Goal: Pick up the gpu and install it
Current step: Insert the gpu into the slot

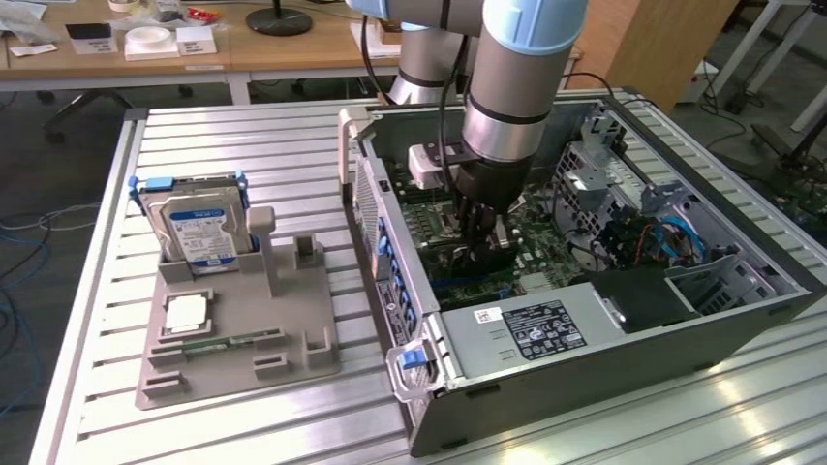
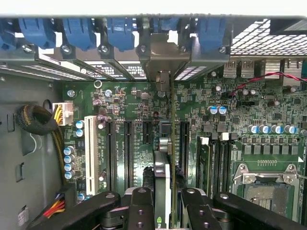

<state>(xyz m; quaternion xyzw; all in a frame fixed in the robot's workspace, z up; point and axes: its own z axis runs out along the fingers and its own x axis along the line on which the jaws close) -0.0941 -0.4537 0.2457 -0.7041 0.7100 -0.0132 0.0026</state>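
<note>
Here, claw (image 2: 163, 207) grips gpu (image 2: 162, 167); motherboard (image 2: 125, 98) lettering unreadable.

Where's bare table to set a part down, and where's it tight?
Free: far table slats behind the drive, and the near strip in front of the case. Crowded: the holder, and inside the case, where the gripper grips the gpu above the motherboard.

- Exterior view: set high and off to one side, looking down at an angle over the desk (image 1: 232, 145) and open case (image 1: 556, 387), mid-distance
- Wrist view: close in, facing straight down past the tool (image 2: 165, 203) onto the motherboard (image 2: 129, 103)
- Shared: the motherboard under the tool
</note>
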